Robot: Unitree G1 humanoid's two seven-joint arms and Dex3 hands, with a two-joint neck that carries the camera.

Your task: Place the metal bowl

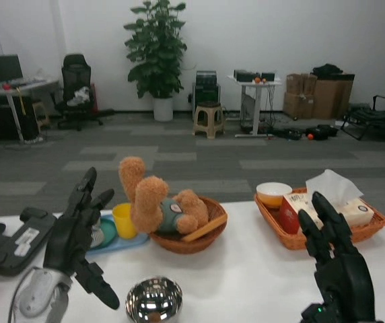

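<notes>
Closest to the camera, the metal bowl [153, 299] sits upright on the white counter [246, 269], near its front edge and between the two arms. Its polished side mirrors the room.

The left robot hand [78, 232] is raised just left of the bowl and not touching it, fingers spread apart and pointing up and away, thumb angled down toward the counter; it holds nothing. The right robot hand [337, 266] stands at the lower right, well apart from the bowl, fingers extended upward and likewise empty.

Behind the bowl is a round wicker basket [209, 232] with a brown teddy bear [159, 202] lying in it and an orange stick-like piece resting on its rim. Just left of that basket, a yellow cup [124, 220] stands on a blue tray [122, 241]. A black device [14, 239] lies at the counter's far left. To the right, a rectangular wicker basket [276, 225] holds a small bowl [273, 193] and a tissue box [354, 208] with white tissue poking up.

Beyond the counter stand a potted plant [155, 50], an office chair [77, 84] and cardboard boxes [317, 94].
</notes>
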